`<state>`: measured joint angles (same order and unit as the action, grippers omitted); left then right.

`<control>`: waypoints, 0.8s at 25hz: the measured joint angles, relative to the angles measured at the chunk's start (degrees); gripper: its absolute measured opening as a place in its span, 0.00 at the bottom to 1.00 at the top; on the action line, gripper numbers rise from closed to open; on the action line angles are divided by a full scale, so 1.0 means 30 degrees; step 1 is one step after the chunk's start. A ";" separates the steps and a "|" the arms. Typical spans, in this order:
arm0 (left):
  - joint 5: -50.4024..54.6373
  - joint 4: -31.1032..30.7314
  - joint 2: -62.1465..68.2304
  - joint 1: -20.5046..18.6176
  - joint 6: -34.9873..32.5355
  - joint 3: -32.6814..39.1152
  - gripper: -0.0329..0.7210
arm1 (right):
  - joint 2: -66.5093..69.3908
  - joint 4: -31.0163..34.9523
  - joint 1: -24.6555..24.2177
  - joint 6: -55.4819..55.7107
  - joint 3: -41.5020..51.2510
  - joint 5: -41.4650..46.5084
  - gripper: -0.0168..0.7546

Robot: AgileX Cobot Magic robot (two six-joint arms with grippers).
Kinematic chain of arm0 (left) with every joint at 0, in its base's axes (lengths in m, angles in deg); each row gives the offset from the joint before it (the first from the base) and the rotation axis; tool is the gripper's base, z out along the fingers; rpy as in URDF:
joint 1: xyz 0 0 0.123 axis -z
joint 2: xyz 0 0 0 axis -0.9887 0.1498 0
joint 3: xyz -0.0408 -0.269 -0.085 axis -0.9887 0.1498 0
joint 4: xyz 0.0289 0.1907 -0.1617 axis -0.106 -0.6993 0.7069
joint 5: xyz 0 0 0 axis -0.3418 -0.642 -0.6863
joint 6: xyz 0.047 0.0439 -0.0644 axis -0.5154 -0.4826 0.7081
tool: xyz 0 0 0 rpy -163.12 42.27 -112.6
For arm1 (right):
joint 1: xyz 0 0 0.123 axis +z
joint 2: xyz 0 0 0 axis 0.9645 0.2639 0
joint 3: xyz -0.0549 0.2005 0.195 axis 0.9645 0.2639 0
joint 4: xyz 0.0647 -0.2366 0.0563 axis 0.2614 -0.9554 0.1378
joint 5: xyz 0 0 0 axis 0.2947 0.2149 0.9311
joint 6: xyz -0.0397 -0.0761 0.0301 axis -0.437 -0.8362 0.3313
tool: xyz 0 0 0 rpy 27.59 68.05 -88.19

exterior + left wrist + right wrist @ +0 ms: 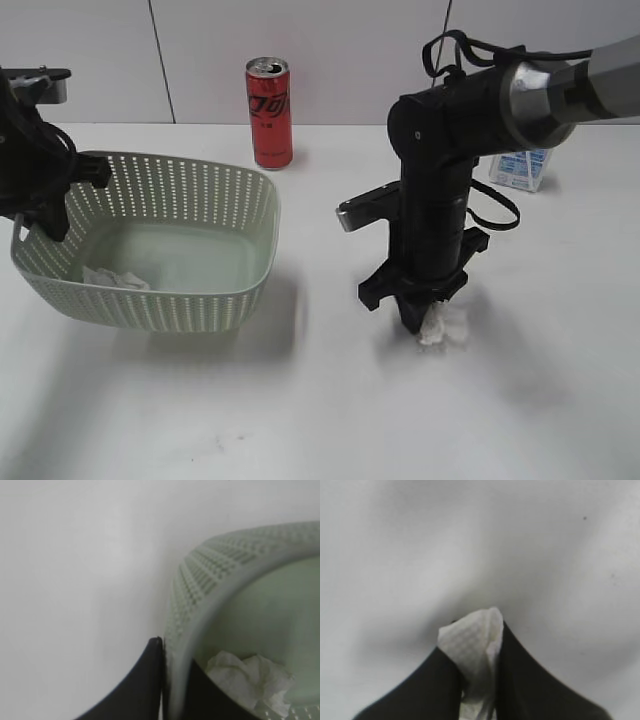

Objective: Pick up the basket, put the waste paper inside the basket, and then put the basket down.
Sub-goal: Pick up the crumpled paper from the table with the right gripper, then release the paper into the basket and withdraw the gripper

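Observation:
The pale sage-green basket (pixel 160 240) hangs tilted above the table at the left. My left gripper (pixel 45 215) is shut on its left rim; the left wrist view shows the jaws (pixel 172 680) clamped on the basket wall (pixel 200 590). One crumpled white waste paper wad (pixel 112 278) lies on the basket floor and shows in the left wrist view (pixel 252 677). My right gripper (pixel 415 322) points down at the table right of centre, shut on another white wad (pixel 445 326). In the right wrist view the wad (pixel 472 645) sticks out between the jaws (pixel 477 655).
A red drink can (pixel 269 112) stands upright behind the basket near the back wall. A blue-and-white drink carton (pixel 522 170) stands at the back right, partly behind my right arm. The white table (pixel 300 420) runs to the front.

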<state>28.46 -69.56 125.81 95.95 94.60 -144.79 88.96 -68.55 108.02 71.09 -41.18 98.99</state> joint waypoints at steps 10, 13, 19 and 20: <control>-0.0162 0.0205 0.0000 0.0000 0.0000 0.0000 0.04 | -0.2677 -0.0351 0.0093 0.0221 0.0038 -0.0444 0.07; -0.0545 0.1249 0.0000 0.0018 0.0000 0.0000 0.04 | -0.4918 0.0306 0.0350 -0.0842 -0.1174 -0.0485 0.07; -0.1248 0.1924 0.0000 0.1114 0.0000 0.0000 0.04 | -0.6312 0.4859 0.1499 -0.4098 -0.4844 -0.2630 0.07; -0.1363 0.1981 0.0000 0.1400 0.0000 0.0000 0.04 | -0.6312 0.5201 0.1832 -0.4452 -0.5045 -0.3332 0.07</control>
<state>24.38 -63.62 125.81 100.15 94.60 -144.79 70.02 -52.95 113.52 57.74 -56.32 89.00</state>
